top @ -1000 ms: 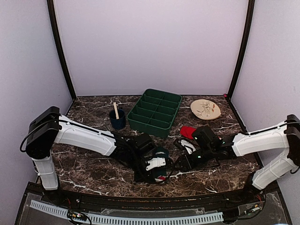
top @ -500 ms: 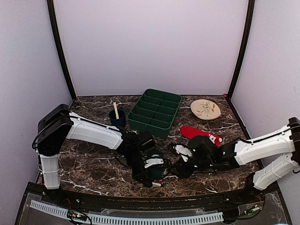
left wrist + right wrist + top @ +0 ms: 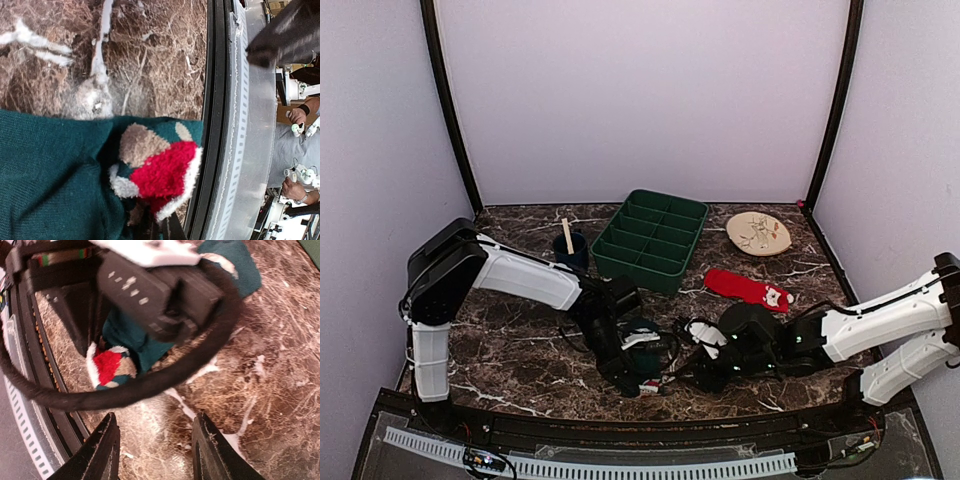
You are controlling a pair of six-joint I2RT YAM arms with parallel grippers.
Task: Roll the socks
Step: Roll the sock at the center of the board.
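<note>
The dark teal sock (image 3: 642, 333) lies bunched near the table's front edge, and its end carries a red, white and tan fuzzy patch (image 3: 162, 170). My left gripper (image 3: 646, 382) is shut on that sock end; in the left wrist view its gripper (image 3: 161, 227) shows only as dark tips under the patch. The teal sock (image 3: 50, 175) fills the lower left there. The red sock (image 3: 748, 289) lies flat and free to the right, white patches at its right end. My right gripper (image 3: 698, 368) is open just right of the left one; its gripper (image 3: 157, 455) hovers over bare marble, facing the teal sock (image 3: 130, 335).
A green compartment tray (image 3: 653, 238) stands at the back centre, a blue cup (image 3: 571, 254) with a wooden stick to its left and a tan plate (image 3: 758, 232) to its right. A black cable (image 3: 150, 382) loops across the right wrist view. The table's black front rail (image 3: 215, 100) is close by.
My right gripper has moved left and forward, off the red sock, which now lies uncovered. The left arm has shifted slightly left, still gripping the teal sock.
</note>
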